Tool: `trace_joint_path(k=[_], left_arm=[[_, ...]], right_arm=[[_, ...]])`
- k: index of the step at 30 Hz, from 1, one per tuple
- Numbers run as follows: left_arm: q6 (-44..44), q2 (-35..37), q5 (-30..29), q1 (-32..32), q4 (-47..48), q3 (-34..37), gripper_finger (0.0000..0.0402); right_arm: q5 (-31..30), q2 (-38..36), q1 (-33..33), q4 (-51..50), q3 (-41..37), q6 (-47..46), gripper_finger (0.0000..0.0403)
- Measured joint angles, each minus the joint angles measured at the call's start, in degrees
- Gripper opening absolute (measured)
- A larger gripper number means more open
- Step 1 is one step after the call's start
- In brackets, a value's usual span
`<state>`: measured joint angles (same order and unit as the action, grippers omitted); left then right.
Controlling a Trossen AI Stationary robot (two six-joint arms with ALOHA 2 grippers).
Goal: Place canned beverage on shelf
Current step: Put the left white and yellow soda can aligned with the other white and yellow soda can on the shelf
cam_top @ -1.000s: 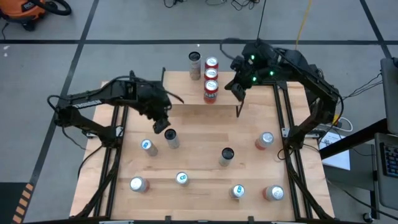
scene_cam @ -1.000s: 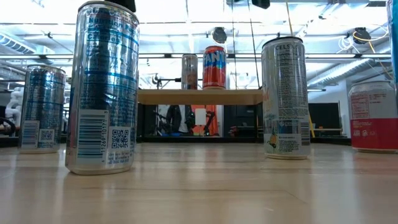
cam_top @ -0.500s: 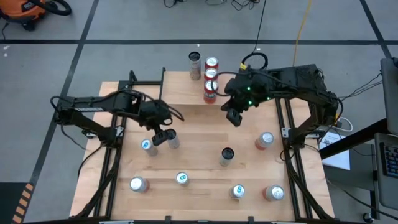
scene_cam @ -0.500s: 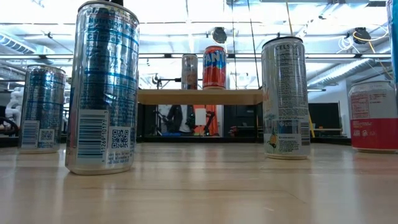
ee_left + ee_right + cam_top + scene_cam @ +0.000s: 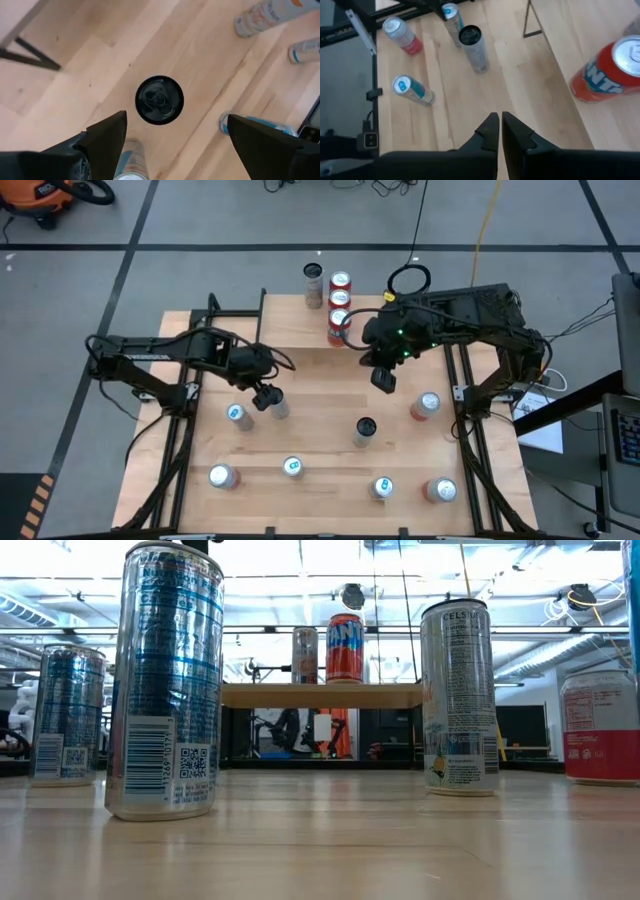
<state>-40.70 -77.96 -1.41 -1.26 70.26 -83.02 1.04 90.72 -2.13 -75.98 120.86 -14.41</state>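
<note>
The left end effector (image 5: pixel 266 396) hangs with its fingers spread wide directly over a dark-topped can (image 5: pixel 159 99) that stands upright on the worktop (image 5: pixel 320 420) near its left side. The left wrist view shows the relation the coming grasp turns on: the can's round lid sits centred between the two fingers, its long axis vertical and in line with the approach, so the can lies straight below and the move called for is probably a plain descent. The left arm is clearly the nearer one. The right end effector (image 5: pixel 384 378) hovers mid-worktop, in front of the shelf (image 5: pixel 300 340), fingers pressed together and holding nothing.

The high view gives the layout, with the shelf at the far edge carrying four cans (image 5: pixel 338 308), but the left arm partly covers the target can there. The low view shows what the others do not: the shelf's top board (image 5: pixel 320 695) raised on its legs, two cans visible on it, with free board on either side, while only the tip of the left end effector appears in it
</note>
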Motion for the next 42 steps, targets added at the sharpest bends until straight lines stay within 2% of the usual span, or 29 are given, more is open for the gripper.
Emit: trace_joint_path(k=[7,20,30,42], left_arm=[[-8.5,-1.9,0.0,0.0,2.4,0.0,0.0348],[-20.1,-6.8,1.1,0.9,3.6,0.0,0.0348],[-20.7,-10.7,-0.2,0.9,-1.0,0.0,0.0348],[-22.0,-14.9,-0.4,0.9,1.0,0.0,0.0348]], right_arm=[[0.1,0.0,0.0,0.7,0.0,5.0,0.0000],[0.7,0.0,0.0,-1.9,0.0,8.2,0.0000],[2.3,0.0,0.0,-3.1,0.0,8.3,0.0000],[2.3,0.0,1.7,-4.4,0.0,7.6,0.0000]])
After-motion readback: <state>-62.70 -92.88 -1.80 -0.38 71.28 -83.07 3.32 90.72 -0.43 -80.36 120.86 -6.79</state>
